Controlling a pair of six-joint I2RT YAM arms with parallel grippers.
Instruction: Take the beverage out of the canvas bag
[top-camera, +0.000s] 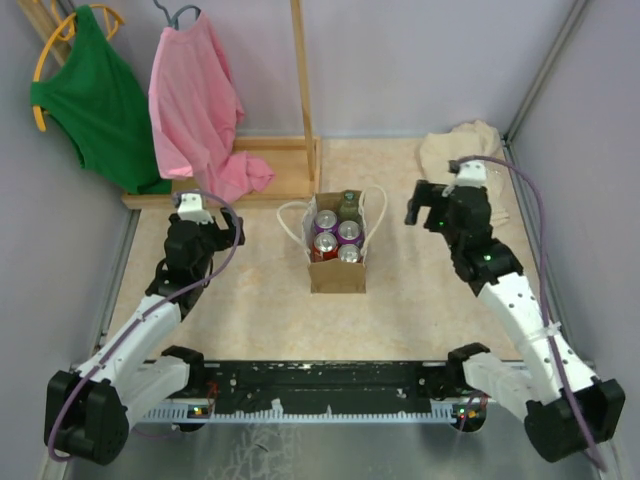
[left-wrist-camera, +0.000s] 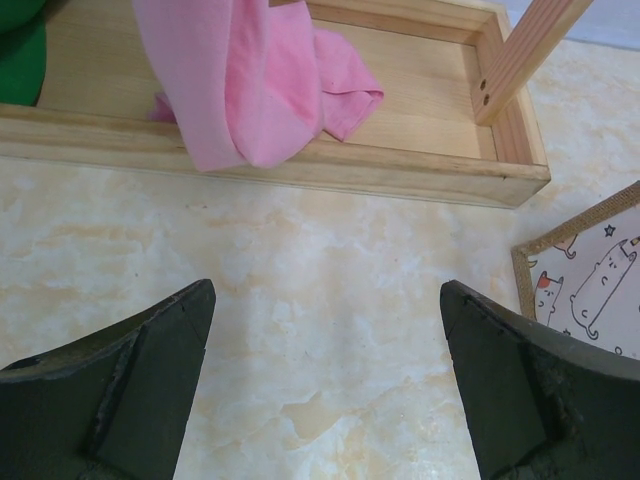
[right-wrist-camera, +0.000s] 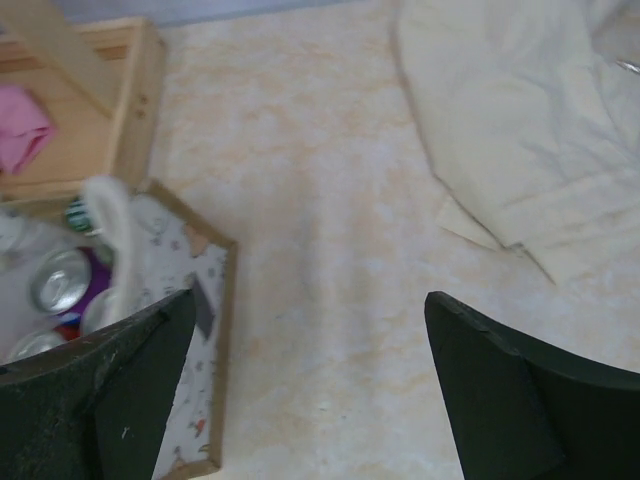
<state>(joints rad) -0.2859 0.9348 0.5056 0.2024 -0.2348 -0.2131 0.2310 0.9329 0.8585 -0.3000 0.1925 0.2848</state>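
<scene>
The tan canvas bag (top-camera: 337, 272) stands upright mid-table with its white rope handles (top-camera: 292, 222) drooping to either side. Several beverage cans (top-camera: 348, 232) stand inside it, tops showing. My left gripper (top-camera: 232, 230) hovers to the bag's left, open and empty over bare tabletop (left-wrist-camera: 327, 290); only the bag's corner (left-wrist-camera: 590, 275) shows at the edge of the left wrist view. My right gripper (top-camera: 418, 206) is just right of the bag, open and empty (right-wrist-camera: 310, 297). In the right wrist view its left finger (right-wrist-camera: 120, 390) overlaps the bag's rim (right-wrist-camera: 225, 330), with can tops (right-wrist-camera: 58, 281) beyond it.
A wooden clothes-rack base (top-camera: 280, 170) sits behind the bag, with a pink shirt (top-camera: 195, 100) draped into it and a green shirt (top-camera: 95, 100) hanging at the left. A pale beige cloth (top-camera: 460, 150) lies at the back right, behind my right gripper.
</scene>
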